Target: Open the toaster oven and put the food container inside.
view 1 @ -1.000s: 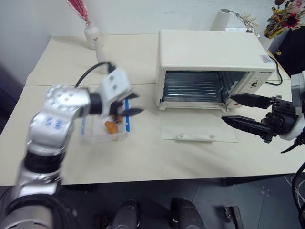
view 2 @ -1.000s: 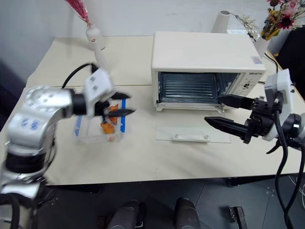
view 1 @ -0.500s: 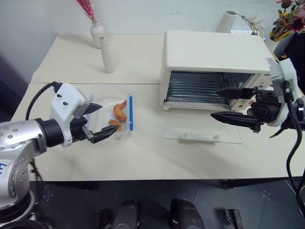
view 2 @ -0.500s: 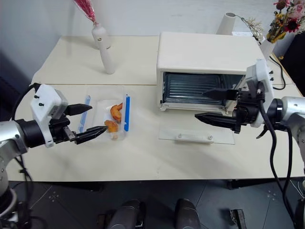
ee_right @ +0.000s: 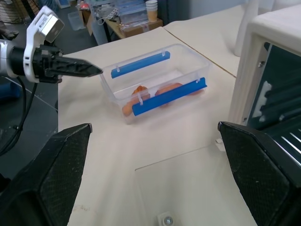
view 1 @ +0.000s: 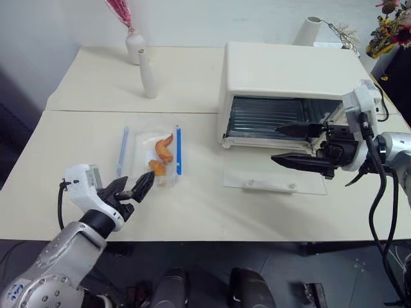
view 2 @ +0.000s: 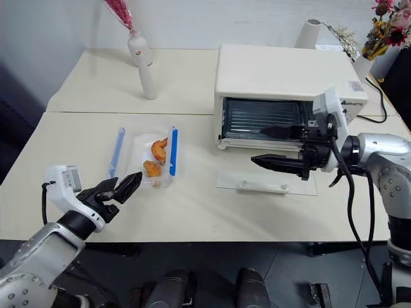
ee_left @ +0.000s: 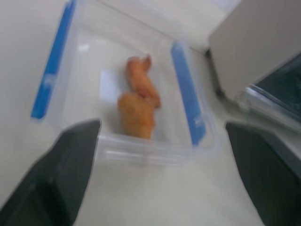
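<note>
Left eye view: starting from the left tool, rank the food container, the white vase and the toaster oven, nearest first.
From the left tool, open at the table's near edge:
1. Food container, just beyond its tips, on the table's left half.
2. White vase, farther back on the left, behind the container.
3. Toaster oven, across on the right, door folded down flat.

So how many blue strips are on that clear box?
2. One blue strip runs along the food container's edge farther from the toaster oven, the other blue strip along the edge nearer it.
</note>
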### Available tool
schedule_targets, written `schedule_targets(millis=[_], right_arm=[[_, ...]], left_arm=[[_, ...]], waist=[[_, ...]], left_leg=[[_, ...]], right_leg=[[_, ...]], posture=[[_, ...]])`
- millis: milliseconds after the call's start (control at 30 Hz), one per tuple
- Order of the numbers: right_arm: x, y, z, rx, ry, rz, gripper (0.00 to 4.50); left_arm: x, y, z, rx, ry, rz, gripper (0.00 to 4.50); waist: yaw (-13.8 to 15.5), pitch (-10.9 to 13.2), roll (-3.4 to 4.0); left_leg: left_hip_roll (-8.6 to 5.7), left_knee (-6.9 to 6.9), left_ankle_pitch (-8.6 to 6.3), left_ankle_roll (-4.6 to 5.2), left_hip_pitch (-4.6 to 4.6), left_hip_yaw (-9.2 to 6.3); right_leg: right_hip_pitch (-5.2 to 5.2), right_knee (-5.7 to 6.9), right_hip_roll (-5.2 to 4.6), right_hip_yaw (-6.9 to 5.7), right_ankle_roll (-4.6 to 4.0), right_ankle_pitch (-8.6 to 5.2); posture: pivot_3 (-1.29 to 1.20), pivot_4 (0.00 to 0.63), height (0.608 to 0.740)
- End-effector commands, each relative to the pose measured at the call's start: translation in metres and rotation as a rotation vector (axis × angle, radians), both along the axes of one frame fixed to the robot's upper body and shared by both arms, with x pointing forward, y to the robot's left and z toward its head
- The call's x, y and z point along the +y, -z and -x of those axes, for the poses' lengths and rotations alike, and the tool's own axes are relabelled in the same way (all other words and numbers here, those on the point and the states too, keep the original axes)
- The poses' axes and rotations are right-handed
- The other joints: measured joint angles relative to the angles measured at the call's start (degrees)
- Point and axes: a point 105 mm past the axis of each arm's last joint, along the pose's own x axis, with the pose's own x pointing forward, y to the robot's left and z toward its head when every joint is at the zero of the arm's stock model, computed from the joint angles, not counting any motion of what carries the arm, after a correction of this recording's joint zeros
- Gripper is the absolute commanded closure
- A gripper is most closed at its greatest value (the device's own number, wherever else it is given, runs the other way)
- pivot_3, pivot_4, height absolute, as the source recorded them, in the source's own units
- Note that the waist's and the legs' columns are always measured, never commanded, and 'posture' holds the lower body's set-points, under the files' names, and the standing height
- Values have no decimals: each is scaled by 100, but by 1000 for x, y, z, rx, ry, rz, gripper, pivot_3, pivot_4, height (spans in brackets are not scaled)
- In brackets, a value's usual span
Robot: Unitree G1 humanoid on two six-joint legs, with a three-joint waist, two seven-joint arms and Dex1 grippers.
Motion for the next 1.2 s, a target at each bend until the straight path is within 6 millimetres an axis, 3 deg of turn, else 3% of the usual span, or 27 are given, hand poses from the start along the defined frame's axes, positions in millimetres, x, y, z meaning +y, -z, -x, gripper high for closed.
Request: schedule_targets(millis=[33,167,333,667,1033,1200], right_arm=[[0,-11,3,-57,7,-12,0],[0,-15,5,-72,12,-14,0],[-5,-18,8,-72,33,-20,0],[-5,-16,8,-69,49,-25,0],[-5,-18,12,-70,52,-29,0],[-5,-22,16,-79,53,-33,0]], left_arm=[[-6,-13,-2,144,-86,313,14],[-19,-10,-12,255,-180,426,14],[-25,-22,-12,200,-108,345,14],[-26,1,-2,339,-201,411,14],[-17,4,-39,382,-268,526,14],[-13,18,-45,453,-301,536,14]], waist=[[-6,-15,31],[30,-15,48],[10,-16,47],[22,-15,48],[27,-15,48],[24,-15,47]], left_leg=[[4,-1,-5,-8,12,0],[-38,-5,2,8,25,-5],[-53,-14,1,12,25,7],[-37,-22,2,6,25,11],[-42,-22,3,8,26,11],[-41,-22,3,8,25,8]], right_leg=[[1,1,1,19,-6,-3],[27,-37,12,20,-12,-6],[35,-56,59,17,-7,-3],[36,-75,96,59,-7,-3],[34,-73,112,99,-4,-2],[33,-72,114,99,1,1]], posture=[[0,150,740],[0,150,740],[0,150,740],[0,150,740],[0,150,740],[0,150,740]])
